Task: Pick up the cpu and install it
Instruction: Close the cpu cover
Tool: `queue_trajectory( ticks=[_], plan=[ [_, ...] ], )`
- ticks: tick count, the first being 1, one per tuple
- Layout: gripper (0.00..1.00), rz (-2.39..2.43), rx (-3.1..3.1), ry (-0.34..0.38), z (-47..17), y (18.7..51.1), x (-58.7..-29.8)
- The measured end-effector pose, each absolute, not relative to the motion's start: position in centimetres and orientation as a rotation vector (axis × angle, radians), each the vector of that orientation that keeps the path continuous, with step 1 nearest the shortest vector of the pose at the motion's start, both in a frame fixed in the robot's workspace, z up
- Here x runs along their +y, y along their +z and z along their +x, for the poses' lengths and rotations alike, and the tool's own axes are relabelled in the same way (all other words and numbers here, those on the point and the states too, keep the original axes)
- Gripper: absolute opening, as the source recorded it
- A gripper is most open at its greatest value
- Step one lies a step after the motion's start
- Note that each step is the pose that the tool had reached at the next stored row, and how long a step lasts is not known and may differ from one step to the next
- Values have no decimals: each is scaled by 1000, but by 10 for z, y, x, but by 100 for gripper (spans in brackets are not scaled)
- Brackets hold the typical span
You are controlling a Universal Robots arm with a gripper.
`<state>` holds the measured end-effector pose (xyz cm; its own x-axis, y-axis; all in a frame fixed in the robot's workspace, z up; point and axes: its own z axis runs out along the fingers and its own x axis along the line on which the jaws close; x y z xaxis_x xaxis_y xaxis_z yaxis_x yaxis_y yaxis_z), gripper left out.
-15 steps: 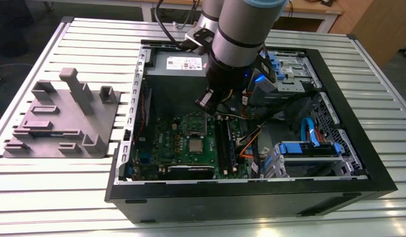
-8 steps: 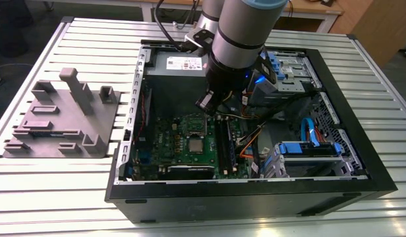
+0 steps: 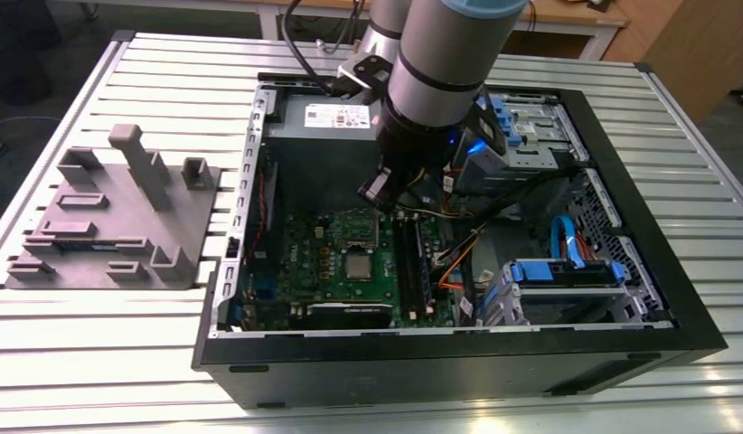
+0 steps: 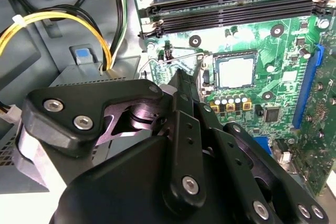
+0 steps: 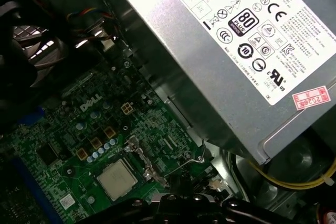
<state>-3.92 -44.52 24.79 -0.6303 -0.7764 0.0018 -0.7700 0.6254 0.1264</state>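
CPU (image 3: 358, 265) sits flat in its socket on the green mobo (image 3: 311, 244), inside the open PC case (image 3: 661, 334) lying on its side on the slatted table (image 3: 118, 380). Same chip in both wrist views, silver top w/ pale rim: (image 4: 235, 71) and (image 5: 116, 179). Nothing on top of it.

Arm (image 3: 444, 72) reaches down into the case, wrist end above the board, near the socket but apart from the chip. Gripper (image 4: 181, 85) in the second wrist view: black fingers (image 4: 184, 124) look pressed together to a narrow tip, nothing between them, tip hanging just beside the socket lever wire (image 4: 178, 53). So closed and empty as far as I can see.

Grey PSU box (image 5: 236, 51) w/ label stands next to the board; yellow cables (image 4: 58, 19) run beside it. RAM slots (image 4: 236, 9) beside the socket. Grey fixture block (image 3: 107, 217) on the table at the exterior view's left, well apart from the case.
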Motion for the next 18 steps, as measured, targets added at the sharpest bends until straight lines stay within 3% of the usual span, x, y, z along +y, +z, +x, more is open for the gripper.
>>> queue_trajectory(
  ticks=[18],
  plan=[
    [10, 1331, -2778, -175, -39, 248, -459]
  ],
)
